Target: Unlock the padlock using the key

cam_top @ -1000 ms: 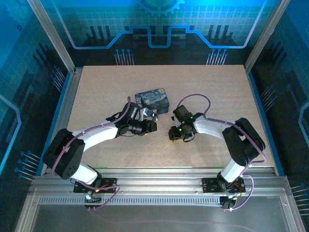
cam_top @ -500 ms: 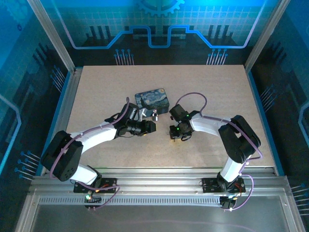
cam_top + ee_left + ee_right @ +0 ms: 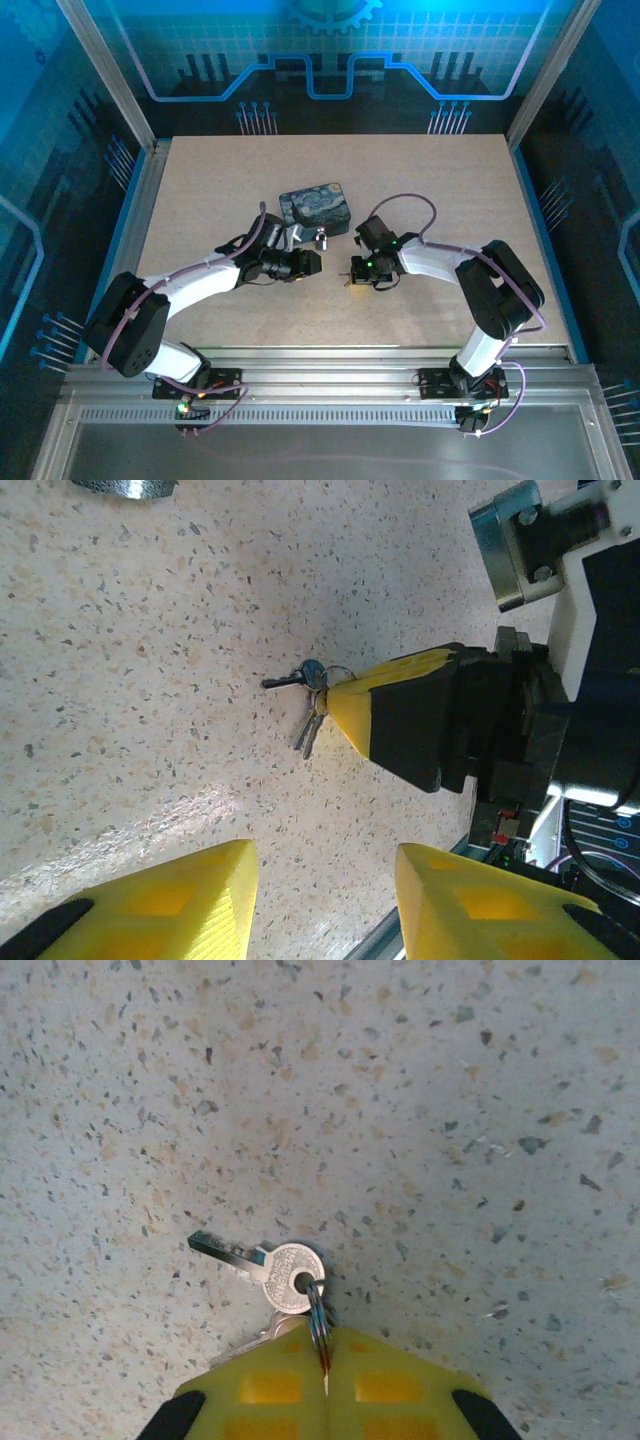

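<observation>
A small silver key [image 3: 255, 1257] lies flat on the speckled table, hooked on a thin wire ring [image 3: 318, 1318]. My right gripper [image 3: 325, 1345] is shut on that ring, its yellow fingertips pressed together; a second key [image 3: 262, 1333] pokes out from under them. The left wrist view shows the same keys [image 3: 303, 680] at the tip of the right gripper's fingers [image 3: 400, 715]. My left gripper [image 3: 325, 880] stands open just left of them, with bare table between its fingers. The padlock [image 3: 321, 240] sits by the middle of the box's near side, apart from both grippers [image 3: 310, 262] [image 3: 352, 275].
The blue-and-yellow swirl-painted box [image 3: 316, 207] stands just behind the two grippers. A shiny metal piece [image 3: 125, 488] shows at the top edge of the left wrist view. The table's metal front rail [image 3: 320, 352] runs by the arms' bases.
My right gripper's jaws have closed onto the key ring, and its wrist has shifted slightly. The left arm has stayed put.
</observation>
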You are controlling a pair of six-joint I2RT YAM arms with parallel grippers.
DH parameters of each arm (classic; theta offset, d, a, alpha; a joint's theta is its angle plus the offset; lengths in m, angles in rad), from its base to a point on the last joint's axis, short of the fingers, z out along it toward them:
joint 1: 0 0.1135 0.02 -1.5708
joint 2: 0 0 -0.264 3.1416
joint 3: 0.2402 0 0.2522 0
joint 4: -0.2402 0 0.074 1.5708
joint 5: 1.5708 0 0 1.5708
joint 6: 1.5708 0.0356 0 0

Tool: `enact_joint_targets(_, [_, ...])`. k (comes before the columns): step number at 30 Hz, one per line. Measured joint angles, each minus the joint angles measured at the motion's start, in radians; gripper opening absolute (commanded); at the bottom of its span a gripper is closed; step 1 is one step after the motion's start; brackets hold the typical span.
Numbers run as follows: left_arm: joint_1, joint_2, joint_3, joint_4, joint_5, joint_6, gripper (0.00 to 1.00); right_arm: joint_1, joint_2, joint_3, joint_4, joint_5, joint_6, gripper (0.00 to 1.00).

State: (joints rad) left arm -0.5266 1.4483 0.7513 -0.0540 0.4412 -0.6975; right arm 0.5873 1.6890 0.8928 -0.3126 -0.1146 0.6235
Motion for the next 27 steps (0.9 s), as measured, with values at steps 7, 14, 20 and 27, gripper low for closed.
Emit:
enact_joint_targets(7, [-0.046, 0.033, -0.002, 0.043, 0.0, -0.008, 0.41, -0.025, -0.031, -0.077, 0.103, -0.089, 0.078, 0.0])
enact_joint_targets(14, [-0.053, 0.095, -0.002, 0.096, 0.001, -0.011, 0.41, -0.052, -0.059, -0.142, 0.206, -0.174, 0.145, 0.0])
enact_joint_targets(20, [-0.055, 0.13, -0.005, 0.147, 0.001, -0.035, 0.41, -0.065, -0.104, -0.16, 0.262, -0.228, 0.186, 0.0])
enact_joint_targets(27, [-0.055, 0.137, -0.016, 0.188, 0.002, -0.057, 0.42, -0.065, -0.135, -0.16, 0.294, -0.266, 0.207, 0.0])
